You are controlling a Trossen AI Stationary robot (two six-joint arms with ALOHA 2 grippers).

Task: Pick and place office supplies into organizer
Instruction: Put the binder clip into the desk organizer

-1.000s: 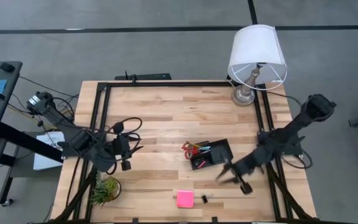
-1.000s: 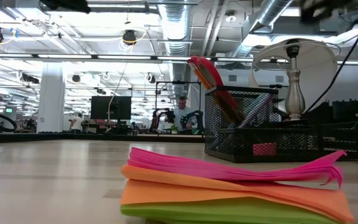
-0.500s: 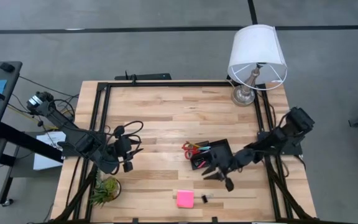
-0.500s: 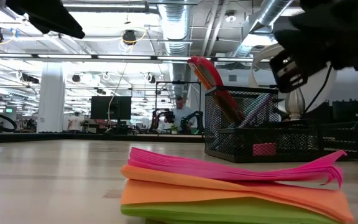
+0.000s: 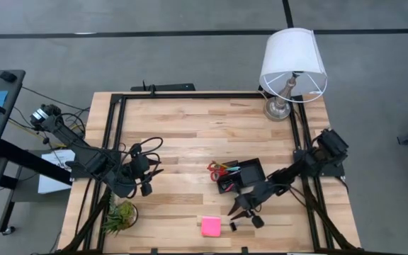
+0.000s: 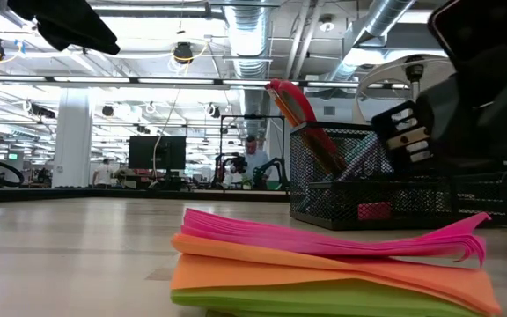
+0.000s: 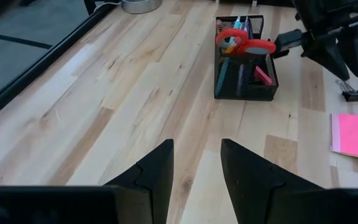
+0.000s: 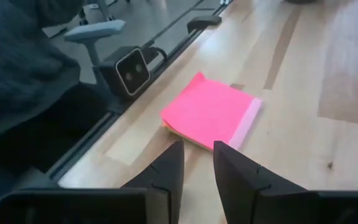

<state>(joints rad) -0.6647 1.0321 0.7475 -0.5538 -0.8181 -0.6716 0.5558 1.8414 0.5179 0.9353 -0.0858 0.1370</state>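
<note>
The black mesh organizer (image 5: pixel 241 175) stands mid-table with red-handled scissors (image 5: pixel 218 168), pens and a pink eraser (image 7: pixel 263 76) inside. The pink sticky-note pad (image 5: pixel 210 226) lies flat near the table's near edge, and a black binder clip (image 5: pixel 234 226) lies just to its right. My right gripper (image 5: pixel 244 214) hovers open between the organizer and the pad. In its wrist view the pad (image 8: pixel 211 112) lies just beyond the fingers (image 8: pixel 197 149). My left gripper (image 5: pixel 146 188) waits open over the left half of the table and holds nothing.
A white-shaded lamp (image 5: pixel 293 62) stands at the far right corner. A small green plant (image 5: pixel 120 216) sits at the near left corner. A black frame (image 5: pixel 119 127) runs around the table's edges. Bare wood lies between my left gripper and the organizer.
My right gripper has swung from the table's right side toward the left and the near edge. It passed the organizer's near right corner, came down and now stands close to the binder clip and the pink pad. No object has moved.
</note>
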